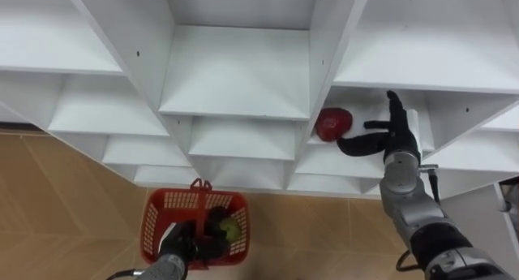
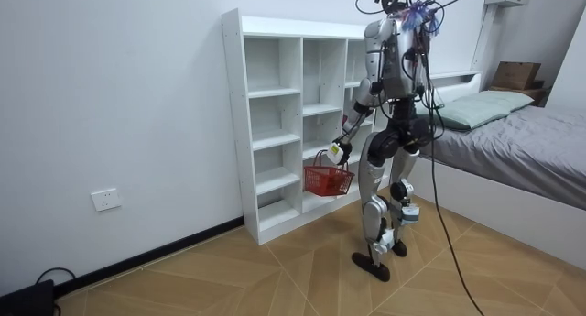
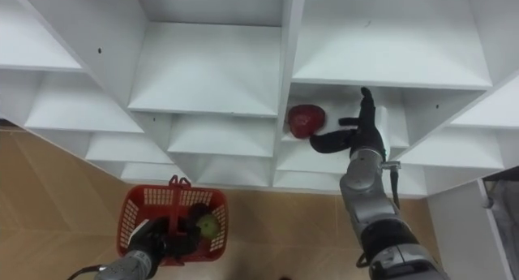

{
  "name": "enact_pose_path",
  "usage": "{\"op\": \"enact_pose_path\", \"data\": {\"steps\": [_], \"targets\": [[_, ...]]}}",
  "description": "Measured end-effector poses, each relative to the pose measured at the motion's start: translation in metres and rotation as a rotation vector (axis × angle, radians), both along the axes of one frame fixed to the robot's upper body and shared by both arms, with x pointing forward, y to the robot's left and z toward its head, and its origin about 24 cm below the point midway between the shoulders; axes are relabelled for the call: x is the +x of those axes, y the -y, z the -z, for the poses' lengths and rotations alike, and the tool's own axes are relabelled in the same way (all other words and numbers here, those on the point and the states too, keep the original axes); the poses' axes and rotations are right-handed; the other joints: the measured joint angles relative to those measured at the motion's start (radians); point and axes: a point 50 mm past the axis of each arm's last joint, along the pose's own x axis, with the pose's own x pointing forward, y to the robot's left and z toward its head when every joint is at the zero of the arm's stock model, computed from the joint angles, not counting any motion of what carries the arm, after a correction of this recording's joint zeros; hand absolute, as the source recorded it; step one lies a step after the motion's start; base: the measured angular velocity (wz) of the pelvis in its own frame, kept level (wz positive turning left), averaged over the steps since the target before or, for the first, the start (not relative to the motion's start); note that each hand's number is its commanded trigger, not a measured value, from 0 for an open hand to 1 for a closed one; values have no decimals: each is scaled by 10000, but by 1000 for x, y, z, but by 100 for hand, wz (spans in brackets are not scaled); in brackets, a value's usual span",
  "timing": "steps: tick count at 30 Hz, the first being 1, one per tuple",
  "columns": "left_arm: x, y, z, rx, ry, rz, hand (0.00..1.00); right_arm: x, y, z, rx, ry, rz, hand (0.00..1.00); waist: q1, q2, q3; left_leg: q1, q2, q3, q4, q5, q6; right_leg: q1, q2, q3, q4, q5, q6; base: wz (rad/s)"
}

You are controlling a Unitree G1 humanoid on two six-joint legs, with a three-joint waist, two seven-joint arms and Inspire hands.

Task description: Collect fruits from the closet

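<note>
left eye view: right hand [image 1: 395, 132] spread beside a round red fruit [image 1: 333, 123] on a white closet shelf [image 1: 324, 148]. left hand [image 1: 177, 246] grips a red plastic basket [image 1: 151, 219]

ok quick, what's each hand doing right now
Left hand: shut on the red plastic basket's handle.
Right hand: open, beside the round red fruit in the white closet, not holding it.

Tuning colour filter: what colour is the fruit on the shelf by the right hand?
The fruit is red; the left eye view shows it best.
</note>
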Motion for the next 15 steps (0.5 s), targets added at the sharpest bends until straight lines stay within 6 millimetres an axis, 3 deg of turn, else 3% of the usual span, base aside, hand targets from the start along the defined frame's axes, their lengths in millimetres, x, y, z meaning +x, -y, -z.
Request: {"op": "enact_pose_path", "data": {"steps": [6, 15], "targets": [[0, -3, 0, 5, 25, 4, 100, 1, -1, -1, -376, 34, -215, 0, -8, -2, -1, -32, -10, 29, 152, 4, 9, -12, -35, 2, 90, 7, -12, 0], [0, -8, -1, -84, 35, -36, 100, 2, -2, -4, -665, 205, -416, 0, -2, -109, -98, -58, -14, 30, 204, 27, 29, -24, -44, -4, 106, 27, -26, 0]]}}
